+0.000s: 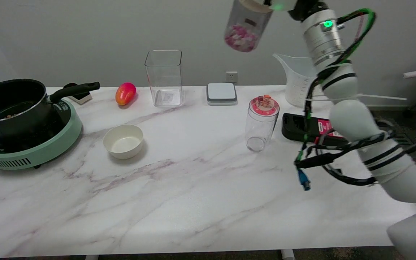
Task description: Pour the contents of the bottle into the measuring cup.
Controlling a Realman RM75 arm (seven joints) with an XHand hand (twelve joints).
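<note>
A clear bottle (246,25) with pink and white pieces in its lower end hangs high in the air at the top edge of the head view, slightly tilted. My right hand (281,4) grips its upper end; most of the hand is cut off by the frame. The translucent measuring cup (296,82) stands at the back right of the table, spout to the left, partly hidden behind my forearm (325,39). The bottle is above and to the left of the cup.
A clear jar with a red lid (261,122) stands in front of the cup, beside a black device (303,127). Further left are a grey box (221,93), a tall clear container (164,77), a red fruit (125,93), a white bowl (123,141) and a pot (11,104) on a green cooker.
</note>
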